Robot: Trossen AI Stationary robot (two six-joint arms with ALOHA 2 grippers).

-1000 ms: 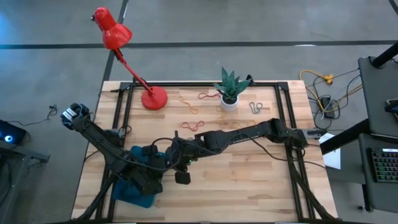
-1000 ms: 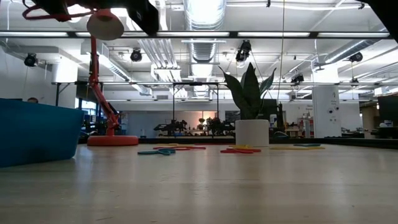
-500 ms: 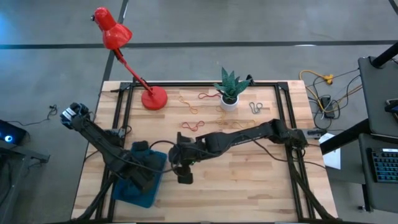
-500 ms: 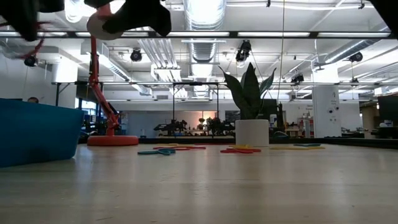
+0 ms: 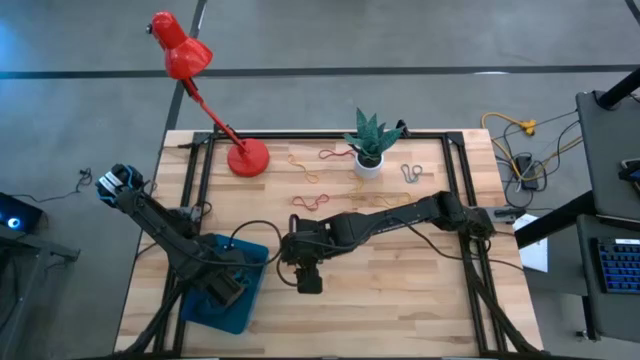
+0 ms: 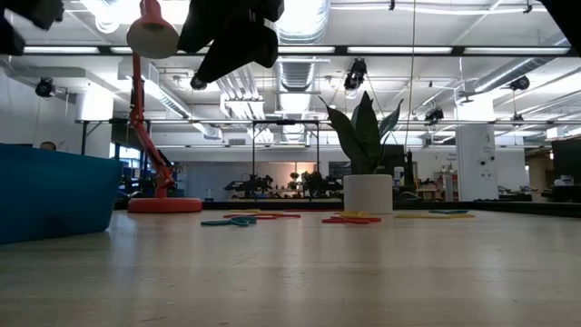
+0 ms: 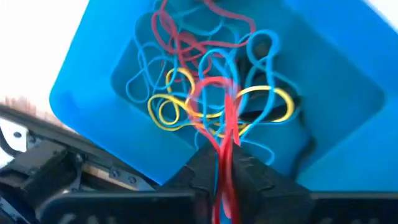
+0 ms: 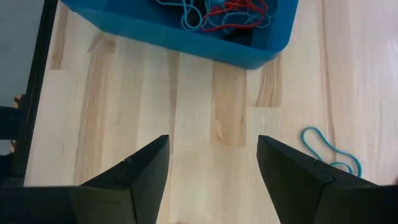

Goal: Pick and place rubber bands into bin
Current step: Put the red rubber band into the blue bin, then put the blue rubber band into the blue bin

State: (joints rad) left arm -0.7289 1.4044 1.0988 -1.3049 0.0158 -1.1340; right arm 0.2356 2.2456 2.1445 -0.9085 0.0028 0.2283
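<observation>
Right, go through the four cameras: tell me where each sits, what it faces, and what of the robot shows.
High view: above the table, looking straight down; both arms show, left gripper over the bin, right gripper beside it.
Low view: at table-top height, looking level past the plant pot into the room; only dark arm parts show along the top.
Left wrist view: looks down into the bin at the rubber bands; its jaws pinch a red band.
Right wrist view: faces the wood and the bin's edge; its jaws stand open.
Shared: all four views show the bin.
</observation>
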